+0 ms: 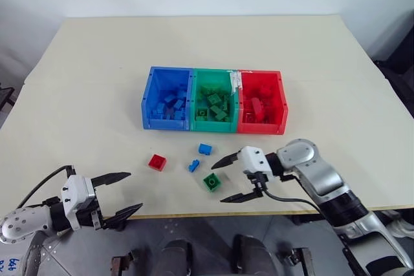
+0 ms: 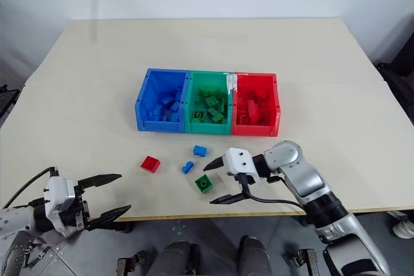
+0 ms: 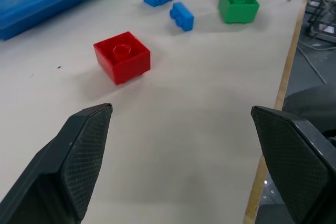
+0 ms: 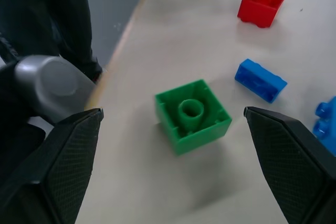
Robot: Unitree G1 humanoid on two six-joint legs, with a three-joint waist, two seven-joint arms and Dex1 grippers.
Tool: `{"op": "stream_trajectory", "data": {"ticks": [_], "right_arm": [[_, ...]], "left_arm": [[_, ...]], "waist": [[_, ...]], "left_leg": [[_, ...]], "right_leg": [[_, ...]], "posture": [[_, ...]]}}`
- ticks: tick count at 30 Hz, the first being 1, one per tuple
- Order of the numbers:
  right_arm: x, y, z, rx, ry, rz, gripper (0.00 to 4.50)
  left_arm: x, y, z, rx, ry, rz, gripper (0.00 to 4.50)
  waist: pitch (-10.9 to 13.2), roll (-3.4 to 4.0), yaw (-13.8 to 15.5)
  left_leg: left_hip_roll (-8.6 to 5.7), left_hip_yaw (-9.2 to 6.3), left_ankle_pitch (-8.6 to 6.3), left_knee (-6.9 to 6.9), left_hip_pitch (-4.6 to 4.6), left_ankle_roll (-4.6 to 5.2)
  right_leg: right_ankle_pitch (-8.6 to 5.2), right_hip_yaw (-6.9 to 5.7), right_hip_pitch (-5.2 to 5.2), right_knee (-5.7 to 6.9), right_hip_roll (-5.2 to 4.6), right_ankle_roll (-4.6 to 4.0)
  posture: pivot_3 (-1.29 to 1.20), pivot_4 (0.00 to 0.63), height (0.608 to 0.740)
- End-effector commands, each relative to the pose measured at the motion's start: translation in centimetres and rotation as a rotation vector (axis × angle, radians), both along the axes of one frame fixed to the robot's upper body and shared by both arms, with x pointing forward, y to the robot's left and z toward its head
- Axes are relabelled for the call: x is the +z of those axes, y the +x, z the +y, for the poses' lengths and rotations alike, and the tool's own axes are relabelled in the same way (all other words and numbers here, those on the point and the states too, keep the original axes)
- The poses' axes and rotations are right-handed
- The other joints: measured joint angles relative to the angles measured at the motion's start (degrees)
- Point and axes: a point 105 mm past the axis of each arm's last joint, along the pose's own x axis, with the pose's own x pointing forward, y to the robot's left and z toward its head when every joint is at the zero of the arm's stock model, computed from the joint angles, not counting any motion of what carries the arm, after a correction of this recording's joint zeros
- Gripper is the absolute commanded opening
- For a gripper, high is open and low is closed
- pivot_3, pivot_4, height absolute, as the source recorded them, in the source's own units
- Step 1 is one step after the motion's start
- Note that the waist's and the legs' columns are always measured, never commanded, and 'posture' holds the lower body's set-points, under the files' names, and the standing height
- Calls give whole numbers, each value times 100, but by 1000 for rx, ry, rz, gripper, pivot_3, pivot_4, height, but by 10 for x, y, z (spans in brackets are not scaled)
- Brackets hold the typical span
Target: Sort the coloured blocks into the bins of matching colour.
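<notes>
Three joined bins stand mid-table: blue (image 1: 165, 123), green (image 1: 213, 126) and red (image 1: 262, 128), each holding several blocks of its own colour. Loose in front of them lie a red block (image 1: 156, 162), a blue block (image 1: 205, 148), a smaller blue block (image 1: 194, 165) and a green block (image 1: 211, 181). My right gripper (image 1: 220, 183) is open, pointing left, its fingertips flanking the green block (image 4: 192, 115) without touching it. My left gripper (image 1: 135, 190) is open and empty at the table's near left edge, pointing toward the red block (image 3: 122, 56).
The cream table (image 1: 97, 75) stretches wide around and behind the bins. Its front edge (image 1: 181, 214) runs just below the loose blocks and both grippers. A black cable (image 1: 291, 200) trails from the right wrist.
</notes>
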Motion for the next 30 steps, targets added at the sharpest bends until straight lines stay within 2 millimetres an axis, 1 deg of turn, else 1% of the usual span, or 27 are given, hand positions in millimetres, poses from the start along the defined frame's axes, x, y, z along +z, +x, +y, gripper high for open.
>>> {"op": "stream_trajectory", "data": {"ticks": [1, 4, 6, 8, 10, 12, 15, 18, 20, 23, 26, 28, 29, 30], "right_arm": [[1, 2, 9, 24, -2, -34, 4490], [2, 6, 13, 16, 13, -43, 3885], [3, 8, 12, 13, 20, -50, 3199], [4, 5, 8, 24, 32, -49, 2461], [6, 3, 5, 21, 53, -46, 1820], [13, 5, 2, -11, 80, -58, 1137], [41, 13, -1, -90, 188, -51, 1137], [73, 34, -4, -226, 295, -60, 1137], [82, 45, -8, -274, 304, -76, 1137], [79, 41, -8, -244, 274, -75, 1137], [62, 30, -6, -197, 218, -24, 1137], [54, 19, -4, -151, 192, 35, 1512], [49, 15, -5, -137, 174, 38, 1693], [46, 14, -6, -129, 166, 22, 1976]], "left_arm": [[9, -3, -7, 3, -8, -47, 4500], [10, -3, -11, -3, -19, -52, 4500], [11, -3, -12, -9, -21, -55, 4500], [13, -1, -13, -15, -25, -61, 4500], [15, 2, -14, -21, -31, -68, 4500], [17, 5, -16, -25, -40, -75, 4500], [25, 14, -20, -6, -65, -123, 4500], [38, 25, -21, 41, -113, -179, 4500], [39, 26, -21, 47, -121, -180, 4500], [35, 24, -22, 34, -112, -160, 4500], [30, 19, -22, 8, -101, -119, 4500], [26, 15, -23, -21, -82, -89, 4500], [24, 13, -24, -39, -71, -72, 4500], [22, 11, -25, -54, -61, -58, 4500]], "waist": [[0, 0, -14], [0, 0, -21], [0, 0, -23], [0, 0, -21], [0, 0, -8], [0, 0, -4], [0, 0, -10], [0, 0, -11], [0, 1, -31], [-1, 0, -32], [-1, 0, -29], [0, 0, -19], [0, 0, -15], [0, 0, -10]], "left_leg": [[1, 0, -2, 0, -1, -1], [2, 1, -4, -1, -1, -1], [2, 3, -4, 0, -1, -1], [2, 3, -4, -1, -1, -1], [1, 4, -5, -1, -1, 0], [1, 4, -5, -1, -1, 1], [2, 8, -5, 0, -2, 1], [5, 8, -5, 0, -1, 1], [6, 10, -5, 0, -1, 0], [9, 11, -10, -2, -1, -4], [7, 14, -19, -3, -2, 6], [3, 16, -23, -2, -3, 12], [1, 18, -24, -2, -4, 14], [1, 18, -25, -2, -4, 15]], "right_leg": [[0, -2, -1, 0, 2, 0], [-1, -6, -1, -1, 4, -1], [-1, -6, -1, 0, 5, -1], [-1, -7, -1, 0, 5, -1], [-1, -8, 0, 0, 5, -1], [-1, -9, 0, -1, 5, -1], [-1, -8, -1, 0, 5, -1], [-1, -9, -1, 2, 6, -1], [-1, -8, -3, 4, 6, -1], [-2, -17, -6, 4, 10, -3], [-2, -20, -7, 3, 10, -4], [-2, -20, -7, 3, 7, -4], [-2, -19, -7, 1, 6, -4], [-2, -19, -7, 1, 5, -4]], "posture": [[0, 150, 740], [0, 150, 740], [0, 150, 740], [0, 150, 740], [0, 150, 740], [0, 150, 740], [0, 150, 740], [0, 150, 740], [0, 150, 740], [0, 150, 740], [0, 150, 740], [0, 150, 740], [0, 150, 740], [0, 150, 740]]}}
